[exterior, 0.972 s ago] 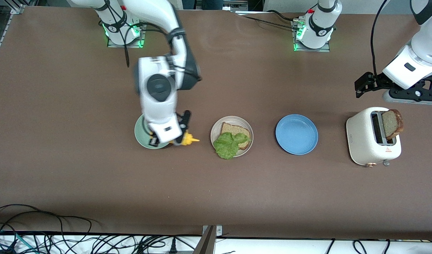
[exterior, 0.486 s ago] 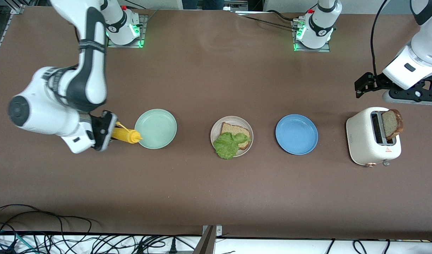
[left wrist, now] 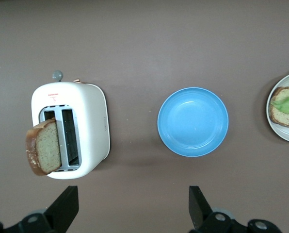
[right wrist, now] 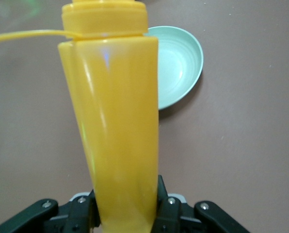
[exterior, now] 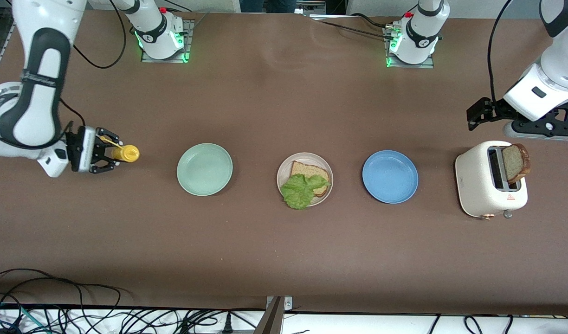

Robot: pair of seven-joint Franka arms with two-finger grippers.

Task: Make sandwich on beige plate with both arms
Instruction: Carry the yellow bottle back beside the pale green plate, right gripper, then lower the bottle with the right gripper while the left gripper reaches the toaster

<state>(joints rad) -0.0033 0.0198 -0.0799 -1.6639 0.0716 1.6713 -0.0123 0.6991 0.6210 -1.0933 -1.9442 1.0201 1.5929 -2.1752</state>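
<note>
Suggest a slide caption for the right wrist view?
Right gripper clamps a yellow squeeze bottle beside the mint-green plate.

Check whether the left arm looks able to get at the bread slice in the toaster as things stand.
Probably yes: the left pincer is open and empty above the table beside the toaster, and the bread slice sticks up out of its slot uncovered.

Even overhead light, soft shadows; glare streaks on yellow bottle (right wrist: 110, 126); frames sharp.
</note>
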